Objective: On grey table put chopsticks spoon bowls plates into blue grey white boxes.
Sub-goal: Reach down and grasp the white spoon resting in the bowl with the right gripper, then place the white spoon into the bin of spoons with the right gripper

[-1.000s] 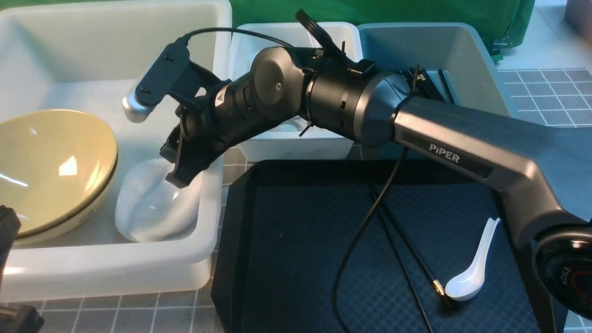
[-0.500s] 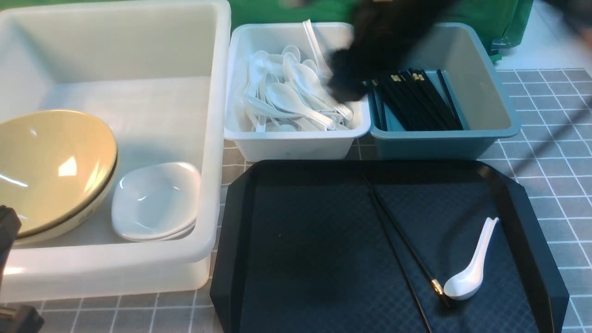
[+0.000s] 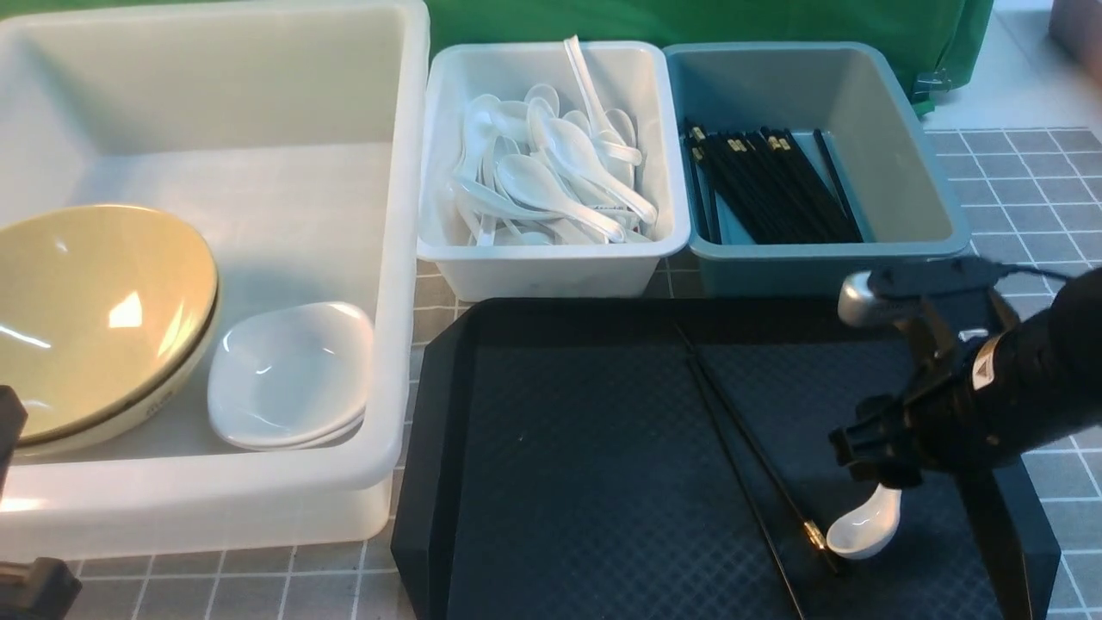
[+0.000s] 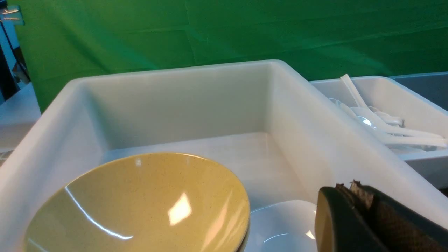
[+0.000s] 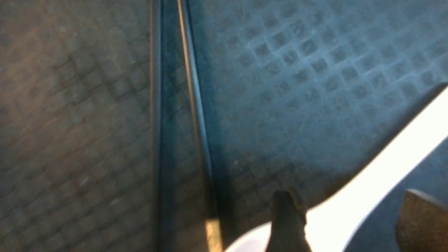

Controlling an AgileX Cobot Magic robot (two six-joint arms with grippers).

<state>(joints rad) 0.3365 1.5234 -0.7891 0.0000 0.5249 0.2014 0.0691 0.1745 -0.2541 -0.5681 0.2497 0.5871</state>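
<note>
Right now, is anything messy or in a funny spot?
Nothing looks spilled or broken. One spoon in the white box sticks up against the back rim, while most others lie lower. On the black tray, the two chopsticks lie slightly crooked, not side by side.

Black tray (image 3: 560, 482): front and centre, textured floor, raised sloping walls. Green sheet (image 3: 551, 19) hangs across the back, creased. Small clear clip (image 3: 933, 82) near its right end. Pale surface (image 3: 1003, 82) beyond that, brownish object (image 3: 1078, 30) at the far right corner (blurred, can't ID). Left wrist view also shows a dark post (image 4: 6, 73) beside the sheet.
</note>
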